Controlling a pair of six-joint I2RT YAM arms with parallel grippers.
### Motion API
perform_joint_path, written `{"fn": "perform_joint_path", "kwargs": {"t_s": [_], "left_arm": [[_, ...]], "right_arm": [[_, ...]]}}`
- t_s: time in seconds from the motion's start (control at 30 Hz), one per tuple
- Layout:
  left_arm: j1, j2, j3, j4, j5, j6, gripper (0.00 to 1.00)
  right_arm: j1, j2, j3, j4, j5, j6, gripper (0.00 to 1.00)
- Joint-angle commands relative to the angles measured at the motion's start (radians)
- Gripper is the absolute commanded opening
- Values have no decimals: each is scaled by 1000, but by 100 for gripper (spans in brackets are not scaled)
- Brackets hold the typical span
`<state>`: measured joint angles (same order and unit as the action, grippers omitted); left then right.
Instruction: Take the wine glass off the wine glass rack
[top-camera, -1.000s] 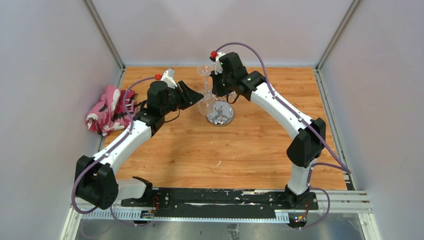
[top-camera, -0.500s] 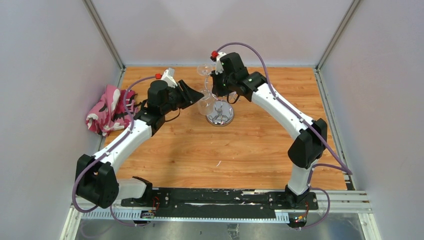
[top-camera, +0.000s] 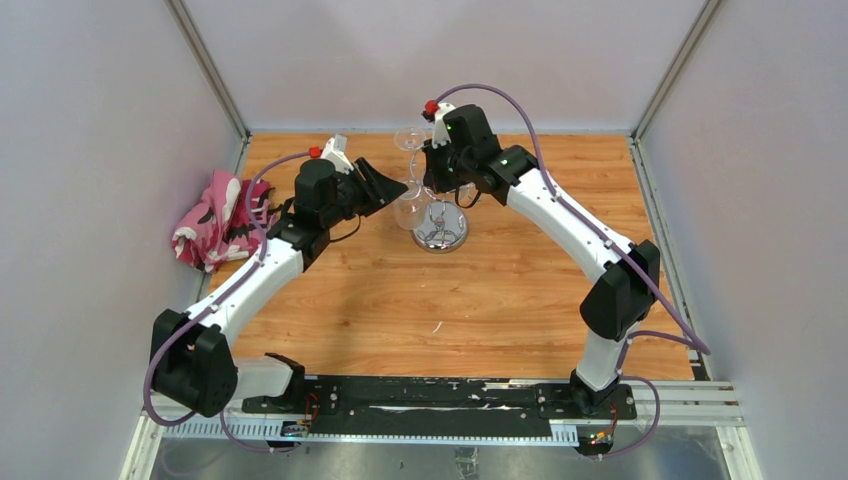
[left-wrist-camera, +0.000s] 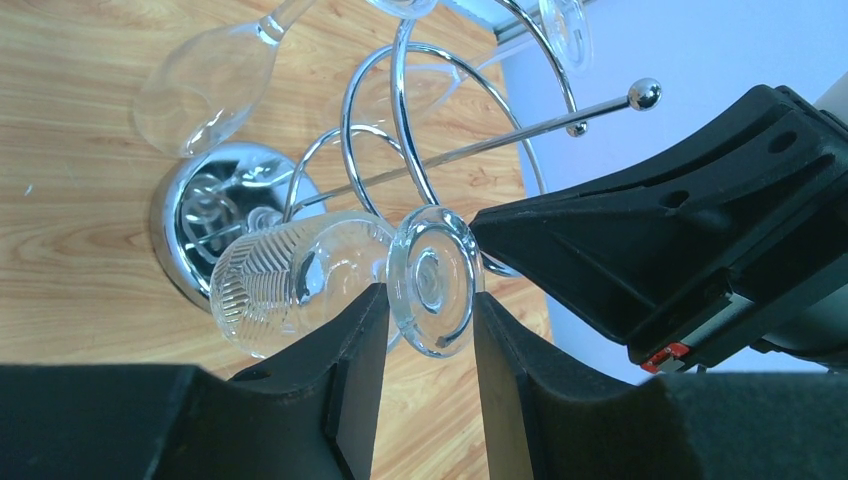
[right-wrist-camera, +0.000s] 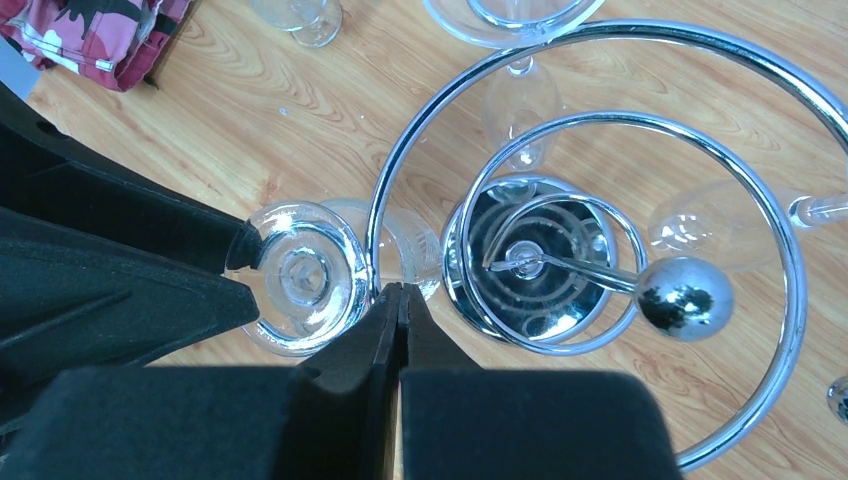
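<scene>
Pale walls stand on three sides of a wooden bench (top-camera: 500, 290). A shiny wire rack (top-camera: 440, 238) stands near the back of the bench, in the middle. It has a round mirror foot and curly wire loops on top.

The wine glass (left-wrist-camera: 300, 280) has thin lines on its bowl. It hangs upside down at the left side of the rack, just beside a wire loop. Its round foot sits between the left fingers (left-wrist-camera: 355, 360), which have not closed on it yet.

The right fingers (right-wrist-camera: 385, 330) are pressed flat together with nothing between them. Their tips are right at a big wire loop, next to the foot of that same glass.

A smooth glass (left-wrist-camera: 205, 85) hangs on the rack too, and more glasses hang farther round it. A thin rod with a silver ball (right-wrist-camera: 685, 298) on its end sticks out over the mirror foot.

A pink and white cloth (top-camera: 215, 220) lies at the left edge of the bench, well apart from the rack.
</scene>
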<state>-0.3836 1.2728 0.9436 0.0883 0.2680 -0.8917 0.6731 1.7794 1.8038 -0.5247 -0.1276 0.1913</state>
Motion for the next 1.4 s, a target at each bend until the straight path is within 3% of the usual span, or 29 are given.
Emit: {"fn": "perform_joint_path", "kwargs": {"t_s": [0.0, 0.7, 1.37], "left_arm": [[-18, -13, 32, 42, -4, -15, 41], [-18, -79, 66, 39, 9, -13, 40], [-32, 14, 80, 60, 21, -18, 33]], "right_arm": [[-1, -32, -23, 5, -26, 4, 0], [4, -15, -15, 1, -42, 8, 0], [10, -5, -15, -1, -89, 27, 0]]}}
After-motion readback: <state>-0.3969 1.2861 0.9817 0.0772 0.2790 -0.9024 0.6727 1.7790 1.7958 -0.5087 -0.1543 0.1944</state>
